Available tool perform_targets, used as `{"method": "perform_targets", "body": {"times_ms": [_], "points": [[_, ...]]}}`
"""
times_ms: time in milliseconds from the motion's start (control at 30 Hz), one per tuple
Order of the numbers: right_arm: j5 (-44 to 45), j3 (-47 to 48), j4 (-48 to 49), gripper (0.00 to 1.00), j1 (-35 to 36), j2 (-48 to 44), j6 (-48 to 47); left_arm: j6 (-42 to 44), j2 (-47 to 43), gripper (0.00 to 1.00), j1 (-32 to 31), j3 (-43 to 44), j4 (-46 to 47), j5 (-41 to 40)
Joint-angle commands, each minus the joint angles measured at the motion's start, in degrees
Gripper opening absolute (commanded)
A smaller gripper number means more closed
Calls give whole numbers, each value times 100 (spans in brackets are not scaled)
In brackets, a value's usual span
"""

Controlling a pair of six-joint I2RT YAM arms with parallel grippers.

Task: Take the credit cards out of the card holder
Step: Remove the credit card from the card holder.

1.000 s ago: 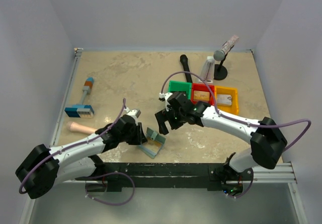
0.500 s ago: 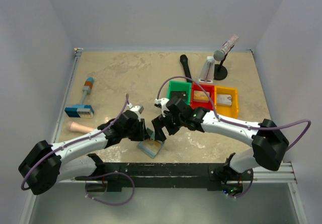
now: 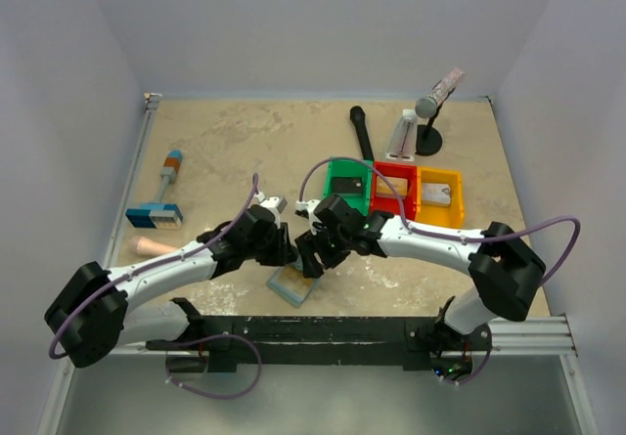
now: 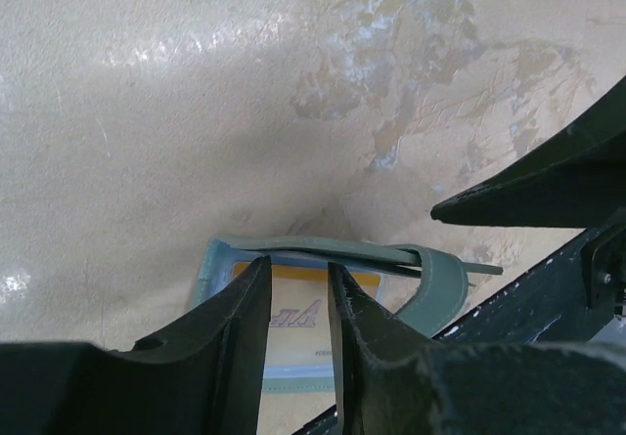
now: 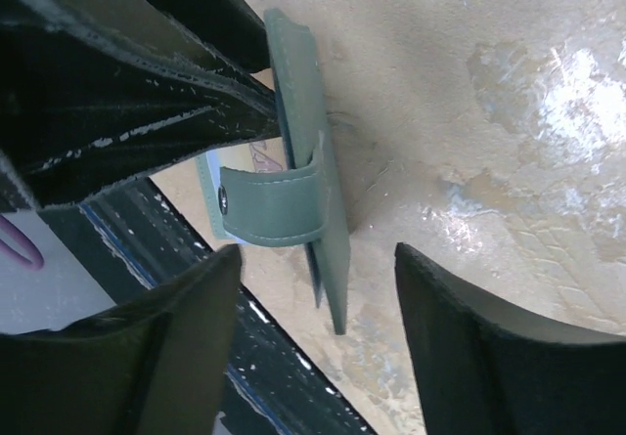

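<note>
At counter (image 3: 245, 152) near edge, soft grey-blue bifold card holder (image 3: 293, 284) stands half-open w/ flat tan-orange credit card (image 4: 296, 308) still inside, right gripper (image 5: 318, 257) spread astride its raised panel, can't tell if left gripper (image 4: 298, 263) pinches it; thin tan card (image 3: 391, 188) in red plastic bin (image 3: 395, 166) & pale card (image 3: 437, 196) in yellow plastic bin (image 3: 458, 200) look done.

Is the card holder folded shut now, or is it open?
Open: the card holder has one panel lying flat, a tan-orange card showing in it; the other panel stands raised, strap unfastened.

You'll find the grey-green card holder (image 3: 293, 283) half-open at the table's (image 3: 245, 152) near edge, one panel raised, a tan-orange card (image 4: 293, 310) inside.
</note>
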Motion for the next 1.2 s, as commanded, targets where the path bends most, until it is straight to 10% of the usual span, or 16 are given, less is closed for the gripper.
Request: {"method": "perform_targets", "body": {"times_ms": [0, 533, 1167], "points": [[-159, -58, 240, 62, 32, 30, 529, 251, 153, 34, -36, 386, 125, 78], [235, -1218, 1462, 0, 24, -427, 2788, 234, 268, 35, -36, 712, 55, 96], [1404, -2124, 2605, 0, 542, -577, 5118, -979, -779, 35, -211, -756, 986, 139]]}}
